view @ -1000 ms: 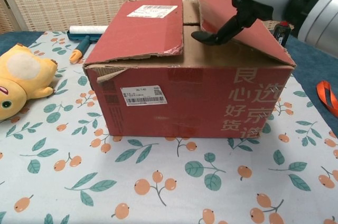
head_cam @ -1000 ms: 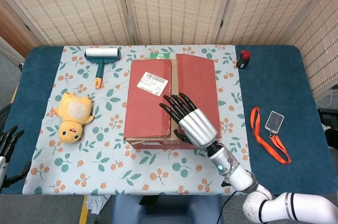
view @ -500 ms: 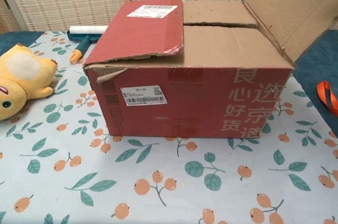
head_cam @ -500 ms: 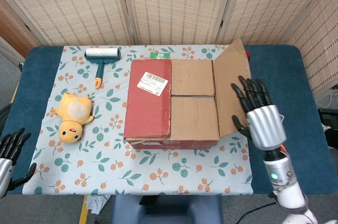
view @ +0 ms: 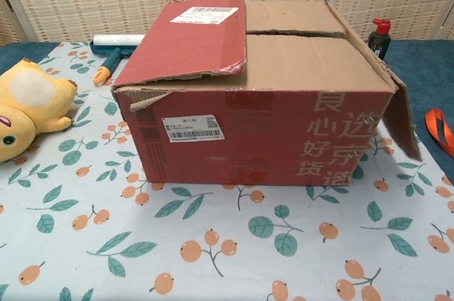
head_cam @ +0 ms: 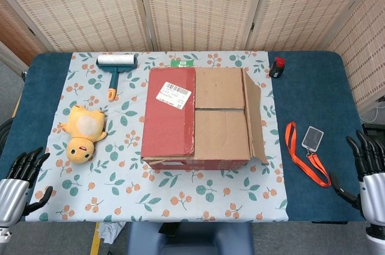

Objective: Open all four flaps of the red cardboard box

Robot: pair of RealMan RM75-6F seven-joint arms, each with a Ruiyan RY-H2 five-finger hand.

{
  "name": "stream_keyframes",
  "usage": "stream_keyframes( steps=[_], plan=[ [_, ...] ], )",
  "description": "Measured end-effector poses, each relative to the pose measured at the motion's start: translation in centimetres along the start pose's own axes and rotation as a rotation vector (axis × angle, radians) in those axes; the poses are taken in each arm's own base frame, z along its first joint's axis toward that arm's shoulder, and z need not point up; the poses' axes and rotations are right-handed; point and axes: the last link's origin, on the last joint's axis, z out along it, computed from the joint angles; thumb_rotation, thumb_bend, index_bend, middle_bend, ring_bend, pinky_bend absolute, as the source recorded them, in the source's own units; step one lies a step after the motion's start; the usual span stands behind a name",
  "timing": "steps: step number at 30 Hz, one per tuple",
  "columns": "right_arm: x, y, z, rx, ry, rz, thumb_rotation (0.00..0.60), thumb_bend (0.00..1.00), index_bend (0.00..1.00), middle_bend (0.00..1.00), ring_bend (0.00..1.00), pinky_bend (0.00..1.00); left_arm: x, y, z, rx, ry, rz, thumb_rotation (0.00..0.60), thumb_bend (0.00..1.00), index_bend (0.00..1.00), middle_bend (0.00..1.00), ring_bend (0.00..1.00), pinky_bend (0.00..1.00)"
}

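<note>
The red cardboard box (head_cam: 195, 116) (view: 255, 130) stands mid-table on the floral cloth. Its left top flap (head_cam: 169, 110) (view: 191, 38), red with a white label, lies flat over the box. The right flap (head_cam: 257, 116) (view: 397, 113) hangs down the box's right side, brown face outward. Two brown inner flaps (head_cam: 219, 110) (view: 298, 49) lie flat, meeting at a seam. My left hand (head_cam: 17, 180) is at the lower left corner, off the table, fingers spread, holding nothing. My right hand (head_cam: 368, 174) is at the lower right edge, fingers spread and empty. Neither hand shows in the chest view.
A lint roller (head_cam: 115, 65) (view: 113, 49) lies at the back left, a yellow plush toy (head_cam: 83, 132) (view: 25, 106) at the left. A small black bottle with red cap (head_cam: 277, 67) (view: 379, 37) stands behind the box's right side. An orange lanyard with card (head_cam: 307, 150) lies right.
The right flap swung from closed to upright, then dropped down the box's right side. My right hand drew back from the box top to the lower right edge. My left hand shifted slightly.
</note>
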Motion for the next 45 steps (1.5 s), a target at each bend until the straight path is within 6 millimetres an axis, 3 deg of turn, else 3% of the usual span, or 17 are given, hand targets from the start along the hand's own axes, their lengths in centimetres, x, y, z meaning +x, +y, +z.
stream_keyframes(
  steps=[6, 12, 18, 24, 37, 45],
  plan=[
    [-1.6, 0.8, -0.8, 0.011, -0.054, 0.025, 0.600, 0.42, 0.00, 0.00, 0.00, 0.00, -0.7, 3.0, 0.7, -0.042, -0.026, 0.038, 0.600, 0.46, 0.00, 0.00, 0.04, 0.00],
    [-2.8, 1.5, -1.3, -0.001, -0.233, -0.033, 0.600, 0.42, 0.00, 0.00, 0.00, 0.00, -0.9, 6.9, 3.3, -0.090, -0.052, -0.016, 0.600, 0.45, 0.00, 0.00, 0.06, 0.04],
    [-2.1, 1.6, -1.7, -0.013, -0.396, -0.097, 0.600, 0.42, 0.00, 0.00, 0.00, 0.00, -1.2, 9.6, 5.3, -0.103, -0.001, -0.030, 0.600, 0.45, 0.00, 0.00, 0.05, 0.03],
    [-1.2, 1.4, -1.9, 0.008, -0.390, -0.071, 0.600, 0.42, 0.00, 0.00, 0.00, 0.00, -2.0, 13.3, 6.6, -0.101, 0.031, -0.017, 0.600, 0.45, 0.00, 0.00, 0.04, 0.02],
    [-0.7, 1.4, -2.1, 0.027, -0.388, -0.028, 0.600, 0.42, 0.00, 0.00, 0.00, 0.00, -2.9, 20.8, 9.0, -0.049, -0.029, -0.170, 0.600, 0.45, 0.00, 0.00, 0.01, 0.02],
    [-0.6, 1.5, -2.2, 0.024, -0.397, -0.010, 0.600, 0.42, 0.00, 0.00, 0.00, 0.00, -3.6, 23.4, 10.9, -0.069, -0.079, -0.202, 0.600, 0.40, 0.00, 0.00, 0.00, 0.00]
  ],
)
